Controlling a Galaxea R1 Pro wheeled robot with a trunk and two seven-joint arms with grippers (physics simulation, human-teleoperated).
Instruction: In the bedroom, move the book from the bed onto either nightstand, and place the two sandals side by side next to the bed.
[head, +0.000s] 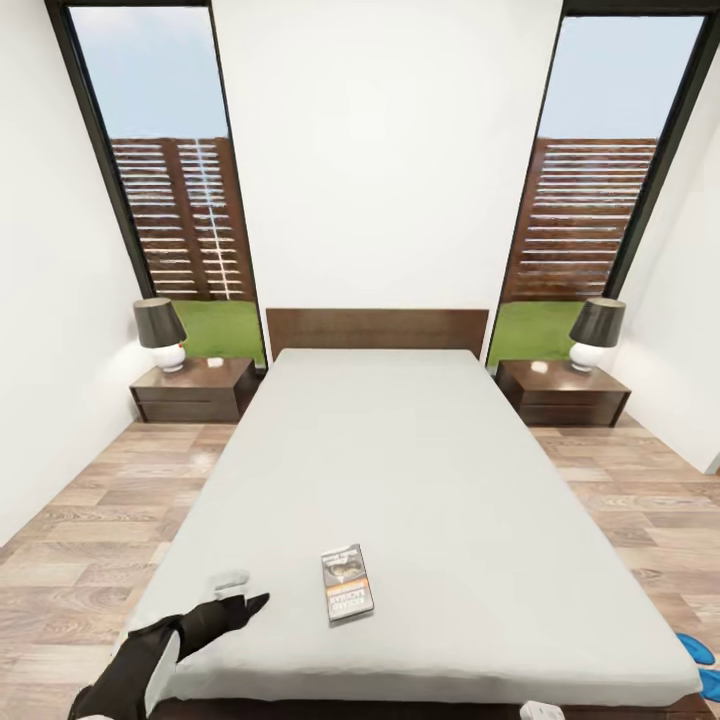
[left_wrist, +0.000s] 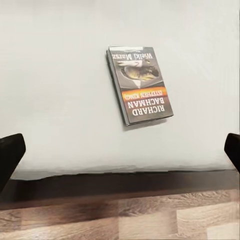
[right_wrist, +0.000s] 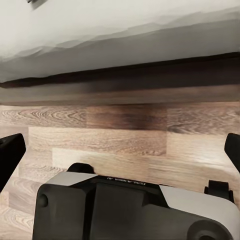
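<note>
The book (head: 347, 583) lies flat on the bed's pale mattress (head: 400, 450), near the foot end; its dark cover with orange and white lettering is also clear in the left wrist view (left_wrist: 140, 85). My left gripper (head: 240, 592) hovers over the mattress a short way left of the book, open and empty, with its fingertips (left_wrist: 10, 155) wide apart. Two blue sandals (head: 700, 660) peek in on the floor at the bed's right foot corner. A nightstand stands on each side of the headboard, left (head: 195, 390) and right (head: 563, 393). My right gripper (right_wrist: 120, 150) is open over the floor by the bed frame.
Each nightstand carries a white lamp with a dark shade, left (head: 160, 335) and right (head: 597, 335), leaving some bare top beside it. Wood-plank floor (head: 90, 540) runs along both sides of the bed. The robot's base (right_wrist: 130, 210) sits below the right gripper.
</note>
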